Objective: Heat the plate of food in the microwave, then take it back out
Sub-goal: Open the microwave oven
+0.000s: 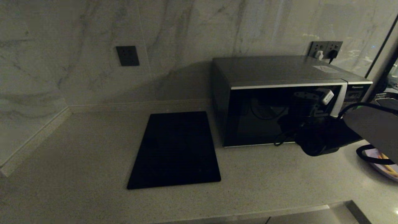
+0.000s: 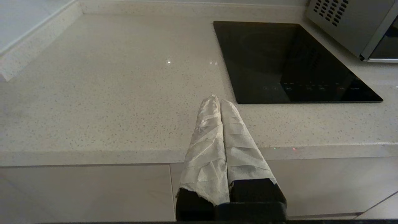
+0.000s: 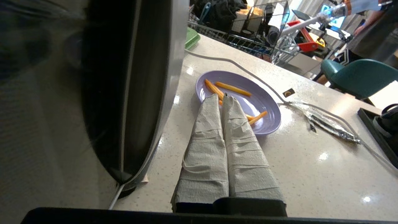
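The silver-grey microwave [image 1: 279,71] stands at the back right of the counter, its dark glass door closed; its side also shows in the left wrist view [image 2: 348,21]. The lavender plate of food [image 3: 261,102] with orange-yellow sticks [image 3: 233,88] rests on the counter to the right of the microwave, partly hidden by my arm in the head view [image 1: 384,166]. My right gripper [image 3: 220,97] is shut and empty, its wrapped tips short of the plate, beside the door's curved handle strip [image 3: 149,62]. My left gripper [image 2: 217,100] is shut and empty, parked over the counter's front edge.
A flat black cooktop panel [image 1: 175,149] lies left of the microwave. Beyond the plate are a green board [image 3: 191,37], a wire rack [image 3: 248,37] and a white cable with a foil-wrapped section [image 3: 329,123]. Wall sockets [image 1: 326,48] sit behind the microwave.
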Robot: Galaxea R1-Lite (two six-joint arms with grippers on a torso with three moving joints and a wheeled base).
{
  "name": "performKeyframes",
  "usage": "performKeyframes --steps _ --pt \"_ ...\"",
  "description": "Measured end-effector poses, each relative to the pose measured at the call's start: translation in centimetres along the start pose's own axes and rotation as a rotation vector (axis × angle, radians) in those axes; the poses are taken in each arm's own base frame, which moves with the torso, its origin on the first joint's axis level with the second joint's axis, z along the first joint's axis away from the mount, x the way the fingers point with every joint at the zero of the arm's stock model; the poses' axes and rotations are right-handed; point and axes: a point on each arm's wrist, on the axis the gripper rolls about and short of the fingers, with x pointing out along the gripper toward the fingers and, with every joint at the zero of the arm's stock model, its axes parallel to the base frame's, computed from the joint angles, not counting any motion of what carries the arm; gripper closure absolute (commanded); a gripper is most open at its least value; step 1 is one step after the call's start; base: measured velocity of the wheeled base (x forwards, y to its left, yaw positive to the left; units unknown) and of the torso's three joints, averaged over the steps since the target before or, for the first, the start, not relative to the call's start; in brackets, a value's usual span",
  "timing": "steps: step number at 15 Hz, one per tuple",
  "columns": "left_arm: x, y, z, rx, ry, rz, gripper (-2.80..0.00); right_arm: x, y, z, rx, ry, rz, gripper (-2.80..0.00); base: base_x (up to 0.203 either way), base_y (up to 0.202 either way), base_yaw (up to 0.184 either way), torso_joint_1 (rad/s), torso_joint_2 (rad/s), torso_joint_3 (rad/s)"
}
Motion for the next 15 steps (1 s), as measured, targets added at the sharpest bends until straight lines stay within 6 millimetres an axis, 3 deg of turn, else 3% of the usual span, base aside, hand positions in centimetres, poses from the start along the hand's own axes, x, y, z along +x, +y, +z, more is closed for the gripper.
performKeyframes --steps 10,15 --pt "0.0 0.0 0.0 0.000 0.000 0.000 0.00 -1.5 0.8 -1.0 -0.004 -0.006 0.038 0.00 0.000 0.000 0.000 0.000 0.00 0.000" --pt "0.0 0.0 0.0 0.000 0.000 0.000 0.00 -1.8 2.1 -0.4 0.044 -0.008 0.036 0.00 0.000 0.000 0.000 0.000 0.00 0.000"
